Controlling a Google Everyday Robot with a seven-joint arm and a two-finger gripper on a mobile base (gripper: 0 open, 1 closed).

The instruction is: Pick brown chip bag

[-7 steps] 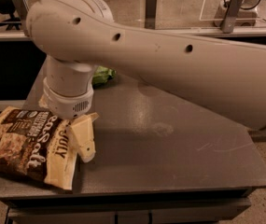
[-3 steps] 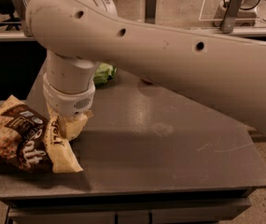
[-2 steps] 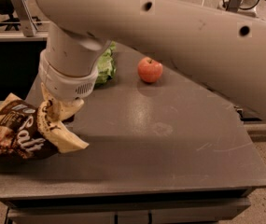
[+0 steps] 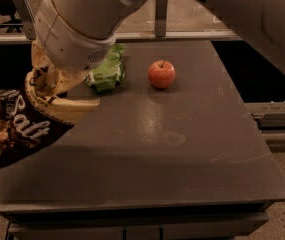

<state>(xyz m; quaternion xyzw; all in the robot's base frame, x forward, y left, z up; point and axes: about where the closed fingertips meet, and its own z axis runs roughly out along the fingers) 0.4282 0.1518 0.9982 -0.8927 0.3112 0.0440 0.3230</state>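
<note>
The brown chip bag (image 4: 13,126) is dark brown and tan with white "Salt" lettering. It hangs at the left edge of the view, lifted off the grey table (image 4: 182,154). My gripper (image 4: 49,89) is at its upper right end and is shut on the bag's top edge. The tan fingers (image 4: 74,106) press into the crumpled tan rim. The big white wrist (image 4: 74,34) sits above and hides part of the gripper. The bag's left part runs out of view.
A small green bag (image 4: 107,71) lies at the back of the table, just right of the wrist. A red apple (image 4: 161,74) stands to its right. A metal rail with an upright post (image 4: 160,14) runs behind the table.
The gripper has risen with the brown chip bag in it. The bag has come off the table. The arm has swung up, uncovering the apple and the green bag.
</note>
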